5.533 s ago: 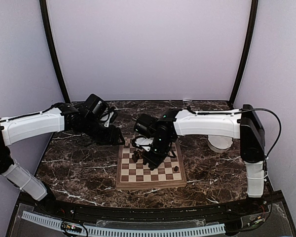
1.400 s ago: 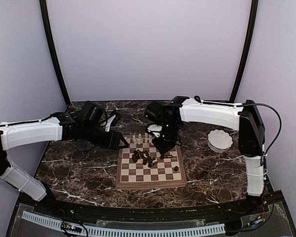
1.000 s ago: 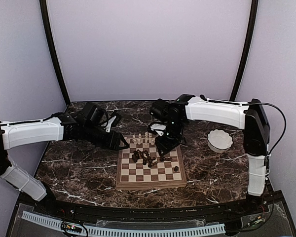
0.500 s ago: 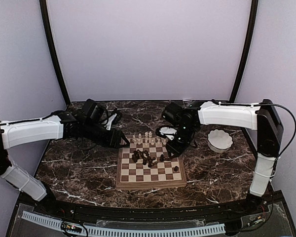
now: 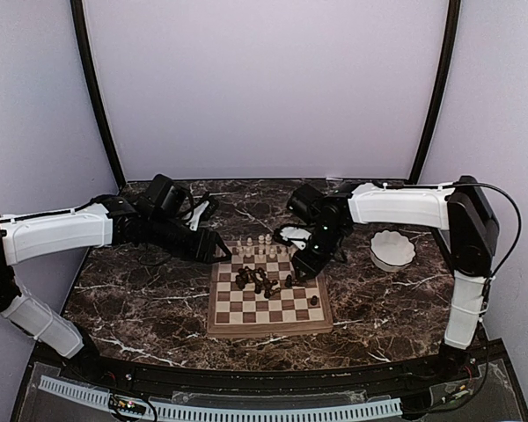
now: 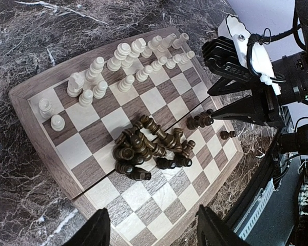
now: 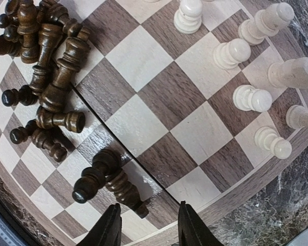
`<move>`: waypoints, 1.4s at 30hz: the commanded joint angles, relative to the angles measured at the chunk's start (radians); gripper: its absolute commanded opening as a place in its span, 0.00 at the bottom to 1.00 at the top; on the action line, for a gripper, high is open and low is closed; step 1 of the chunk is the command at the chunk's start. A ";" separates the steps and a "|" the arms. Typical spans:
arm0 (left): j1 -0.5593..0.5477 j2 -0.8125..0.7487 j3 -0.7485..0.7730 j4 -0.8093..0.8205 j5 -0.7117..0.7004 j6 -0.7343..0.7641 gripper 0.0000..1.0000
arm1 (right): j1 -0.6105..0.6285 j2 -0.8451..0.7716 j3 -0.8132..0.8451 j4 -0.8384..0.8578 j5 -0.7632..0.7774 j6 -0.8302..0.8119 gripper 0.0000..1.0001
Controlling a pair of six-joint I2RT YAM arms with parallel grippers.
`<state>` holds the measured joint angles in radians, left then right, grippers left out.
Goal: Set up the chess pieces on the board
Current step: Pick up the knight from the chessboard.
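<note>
The board [image 5: 268, 331] sits in the middle of the dark marble table [image 5: 141, 303], and it's only half done. The pale pieces [image 5: 262, 248] stand upright in two rows along the far edge, though the rows look a bit uneven from the left wrist camera. The dark pieces [image 5: 257, 281] are mostly lying in a jumbled heap around the centre squares, toppled over one another. One small dark piece [image 5: 314, 301] stands alone towards the near right corner.

The right gripper [image 7: 148, 218] hangs low over the right side of the board with its fingers [image 7: 111, 228] apart and gripping nothing. Two dark pieces [image 7: 105, 179], one upright and one fallen, are just ahead of the fingertips, one of them reaching into the gap between them.

The left gripper [image 5: 218, 251] hovers at the far left corner of the board. Its fingers [image 6: 100, 228] are spread wide, with only checkered squares below.

A white bowl [image 5: 392, 250] sits on the table to the right, well apart from the board
</note>
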<state>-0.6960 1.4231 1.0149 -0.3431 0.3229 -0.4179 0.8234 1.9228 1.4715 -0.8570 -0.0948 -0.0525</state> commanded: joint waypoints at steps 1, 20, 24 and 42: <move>-0.001 -0.009 0.019 -0.017 0.011 0.017 0.60 | -0.006 0.021 -0.002 0.025 -0.102 -0.016 0.37; -0.001 -0.005 0.013 -0.006 0.018 0.013 0.60 | 0.004 0.046 -0.045 0.036 -0.124 -0.003 0.33; -0.001 0.002 0.009 0.004 0.019 0.010 0.60 | 0.016 0.050 -0.058 0.036 -0.098 0.004 0.26; -0.004 0.035 -0.073 0.230 0.181 -0.022 0.54 | 0.056 -0.049 -0.126 0.059 -0.115 0.020 0.06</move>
<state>-0.6960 1.4624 0.9905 -0.2306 0.4191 -0.4316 0.8719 1.9102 1.3632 -0.7921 -0.1879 -0.0433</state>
